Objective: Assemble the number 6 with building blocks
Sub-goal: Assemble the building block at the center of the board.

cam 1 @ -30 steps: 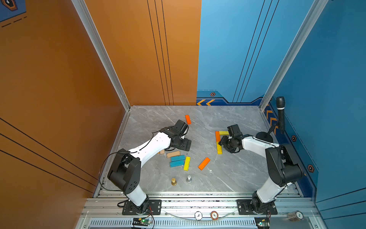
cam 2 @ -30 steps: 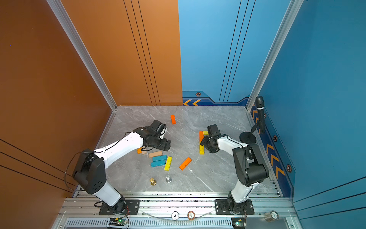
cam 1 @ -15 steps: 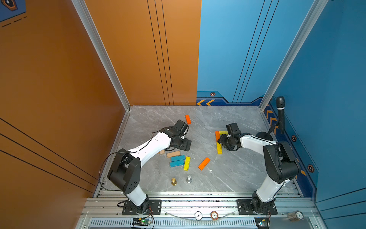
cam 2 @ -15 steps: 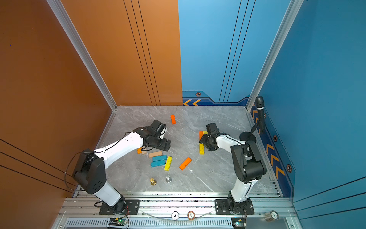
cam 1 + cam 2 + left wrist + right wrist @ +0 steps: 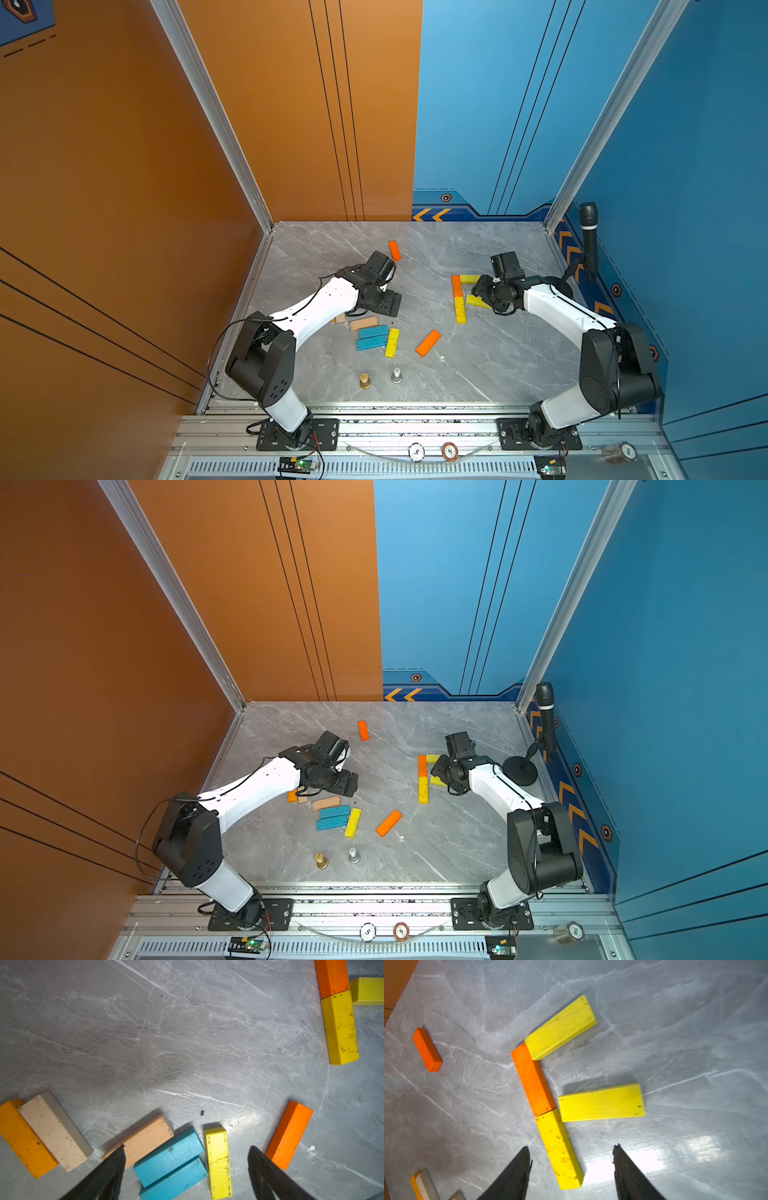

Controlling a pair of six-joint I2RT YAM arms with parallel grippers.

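Four building blocks lie together on the grey marble floor: an orange block (image 5: 532,1080) and a yellow block (image 5: 559,1147) end to end, and two yellow blocks (image 5: 560,1027) (image 5: 601,1103) branching off to one side. My right gripper (image 5: 571,1155) (image 5: 484,291) hovers open over this group, with the column's yellow end between its fingers in the right wrist view. My left gripper (image 5: 187,1153) (image 5: 388,303) is open above loose blocks: two teal (image 5: 168,1155), a yellow (image 5: 218,1161), a tan (image 5: 147,1138) and an orange (image 5: 289,1133). A pale block (image 5: 54,1132) and an orange one (image 5: 22,1138) lie beside them.
Another orange block (image 5: 394,250) lies alone toward the back. A gold pawn (image 5: 365,380) and a silver pawn (image 5: 397,375) stand near the front edge. A microphone on a stand (image 5: 589,237) is at the right wall. Two round chips (image 5: 416,451) sit on the front rail.
My right gripper has shifted slightly over the block group and turned a little. The left arm and the loose blocks have not moved.
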